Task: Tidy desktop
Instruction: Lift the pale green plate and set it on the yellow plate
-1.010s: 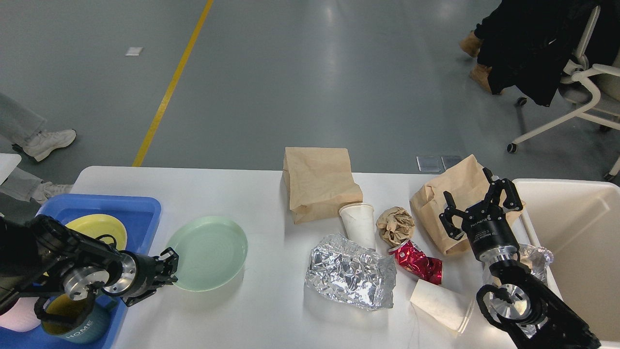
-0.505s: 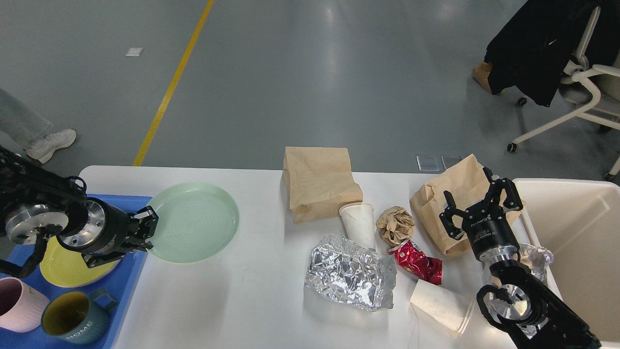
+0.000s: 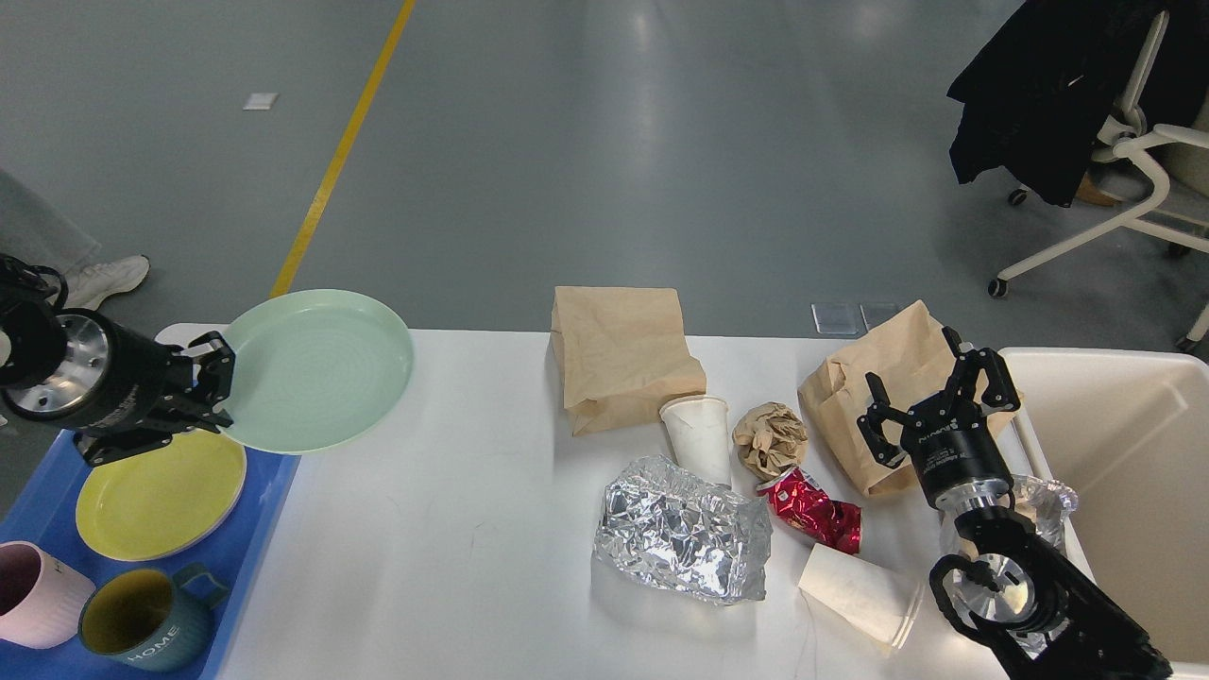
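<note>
The white desktop (image 3: 453,529) carries litter on its right half. My left gripper (image 3: 215,382) is shut on the rim of a pale green plate (image 3: 316,368), held lifted and tilted above the desktop's far left corner, beside the blue tray (image 3: 274,491). My right gripper (image 3: 935,397) stands open over a crumpled brown paper bag (image 3: 883,387), nothing between its fingers. Also on the desktop: a flat brown bag (image 3: 623,354), a paper cup (image 3: 701,436) on its side, a brown paper ball (image 3: 770,436), crumpled foil (image 3: 682,538), a crushed red can (image 3: 814,510) and a tipped paper cup (image 3: 859,595).
The blue tray holds a yellow plate (image 3: 156,496), a pink mug (image 3: 33,595) and a teal mug (image 3: 142,623). A cream bin (image 3: 1124,472) stands at the right edge. Clear crumpled plastic (image 3: 1044,501) lies by my right arm. A chair with a dark coat (image 3: 1067,85) stands far right.
My left gripper has lifted the green plate off the desktop and carried it up and left toward the blue tray. The right arm has stayed still.
</note>
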Motion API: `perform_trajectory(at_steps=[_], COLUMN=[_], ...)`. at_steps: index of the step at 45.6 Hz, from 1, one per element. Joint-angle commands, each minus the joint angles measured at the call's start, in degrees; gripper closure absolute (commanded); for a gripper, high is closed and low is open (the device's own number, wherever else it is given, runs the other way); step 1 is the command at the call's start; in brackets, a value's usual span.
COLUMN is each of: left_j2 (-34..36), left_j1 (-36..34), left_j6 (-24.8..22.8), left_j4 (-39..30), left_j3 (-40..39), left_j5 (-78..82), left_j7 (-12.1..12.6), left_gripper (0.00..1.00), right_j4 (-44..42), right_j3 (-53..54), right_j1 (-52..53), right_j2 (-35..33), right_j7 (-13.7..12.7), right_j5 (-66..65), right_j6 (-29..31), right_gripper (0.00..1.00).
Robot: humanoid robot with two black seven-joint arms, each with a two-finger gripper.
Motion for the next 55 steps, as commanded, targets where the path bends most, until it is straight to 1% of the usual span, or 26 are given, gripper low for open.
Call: perform_trajectory(at_steps=[1,7,11,16,20,23,26,30,34,41,48,55], left_j2=[7.0,15.0,17.5,17.9,17.4,17.3,16.9,15.1,13.3,11.6,10.2,10.1], left_j1=[3.7,10.8,18.2,29.5,39.4,46.4,51.3,54.7,56.8,57.2,57.3,58.1], left_j6=[-0.6,-1.6,-4.1,-6.8,-7.1,-7.1,-7.0,-6.5,-6.2,-5.9,-2.8,-2.1], left_j4=[6.5,16.2,22.4,31.9,40.0,44.2,47.0,50.1,50.9,51.0,51.0,51.0], left_j3=[0.8,-1.2,-5.8,-12.2,-18.1,-23.7,-28.6,-32.4,-34.0,-34.4,-34.4,-34.4], left_j5=[2.5,7.4,8.4,8.5,8.5,8.5,9.0,11.4,12.0,12.0,12.1,12.1], left_j7=[1.4,3.4,3.6,4.2,4.4,5.0,6.0,7.2,7.2,7.3,7.4,7.5], left_gripper=[1.0,1.0,1.0,1.0,1.0,1.0,1.0,1.0,1.0,1.0,1.0,1.0], right_j4=[0.0,0.1,0.1,0.1,0.1,0.1,0.1,0.1,0.1,0.0,0.1,0.0], right_j3=[0.0,0.0,0.0,0.0,0.0,0.0,0.0,0.0,0.0,0.0,0.0,0.0], right_j1=[0.0,0.0,0.0,0.0,0.0,0.0,0.0,0.0,0.0,0.0,0.0,0.0], right_j2=[0.0,0.0,0.0,0.0,0.0,0.0,0.0,0.0,0.0,0.0,0.0,0.1], right_j7=[0.0,0.0,0.0,0.0,0.0,0.0,0.0,0.0,0.0,0.0,0.0,0.0], right_j5=[0.0,0.0,0.0,0.0,0.0,0.0,0.0,0.0,0.0,0.0,0.0,0.0], right_j6=[0.0,0.0,0.0,0.0,0.0,0.0,0.0,0.0,0.0,0.0,0.0,0.0], right_gripper=[0.0,0.0,0.0,0.0,0.0,0.0,0.0,0.0,0.0,0.0,0.0,0.0])
